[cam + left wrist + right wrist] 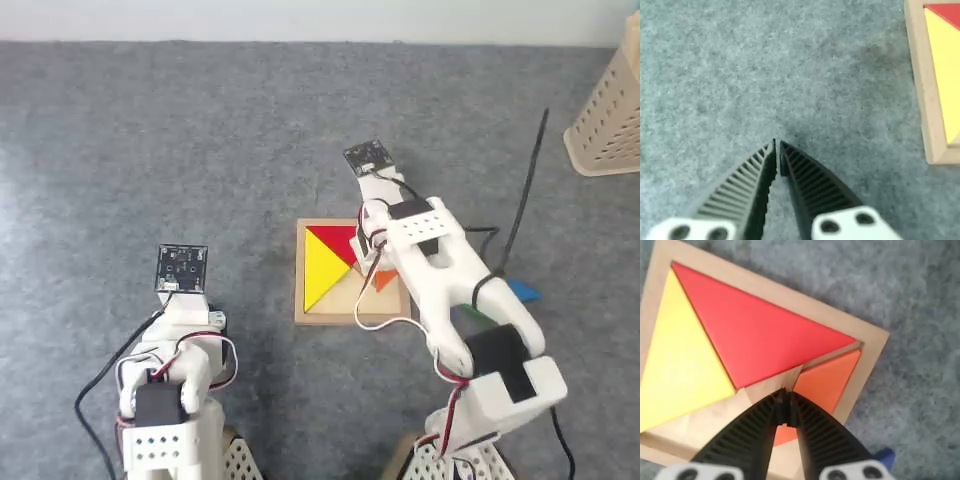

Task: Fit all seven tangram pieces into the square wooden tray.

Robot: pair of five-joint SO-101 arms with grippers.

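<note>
- Closest of all, the right pincer (785,396) hung low over the tray (875,340), its ribbed black fingers pressed together with nothing seen between the tips
- Those tips sat above the spot where the orange piece (827,380) met a patch of bare wood on the tray floor, and the fingers hid part of that piece
- Inside the tray, the red triangle (755,335) lay flat with its long side along one wall
- Touching it edge to edge, the yellow triangle (680,365) lay flat with its long side along the neighbouring wall
- Just beside the red triangle the orange piece rested in a tray corner, a thin strip of wood showing between the two
- What remained of the tray floor was bare wood
- Outside the tray, a blue piece (522,291) lay on the grey worktop (150,150) on the far side of the right arm, partly hidden by it
- Near it a sliver of a green piece (470,314) peeped out by the same arm; its shape could not be told
- Well apart from the tray, the left pincer (777,145) hovered over bare worktop, its fingers drawn together to a slim slit and pinching nothing
- One corner of the tray and an edge of the yellow triangle showed off to one side of it
- At the worktop's far corner stood a pale perforated basket (610,110)
</note>
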